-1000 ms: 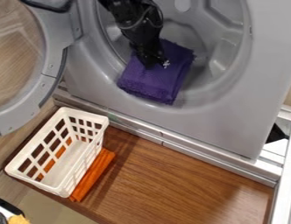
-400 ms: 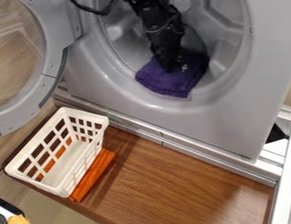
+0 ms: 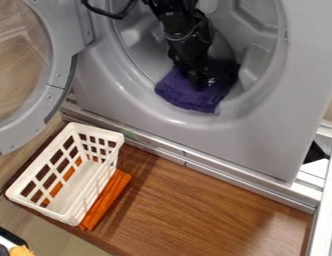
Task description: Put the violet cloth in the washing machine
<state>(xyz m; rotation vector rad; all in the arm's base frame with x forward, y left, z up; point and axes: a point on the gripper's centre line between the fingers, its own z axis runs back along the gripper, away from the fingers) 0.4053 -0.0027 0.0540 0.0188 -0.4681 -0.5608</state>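
The black gripper [image 3: 200,84] hangs down into the round opening of the grey washing machine [image 3: 262,135], at the upper middle of the camera view. Its tip rests against the violet cloth [image 3: 189,97], which is bunched around and below it. The cloth lies at the lower part of the opening, its front edge over the inner rim and its back part in shadow inside the drum. The cloth and the dark arm hide how the gripper's tip stands.
The machine's round door [image 3: 58,75] stands open at the left. Below it, a white basket [image 3: 95,197] sits on the brown wooden surface [image 3: 195,210], with an orange cloth [image 3: 105,200] under and beside it. A metal-framed edge runs along the machine's base.
The gripper and the violet cloth have moved right and deeper into the drum over the last second. Since the later earlier frame, the gripper has shifted only slightly downward.
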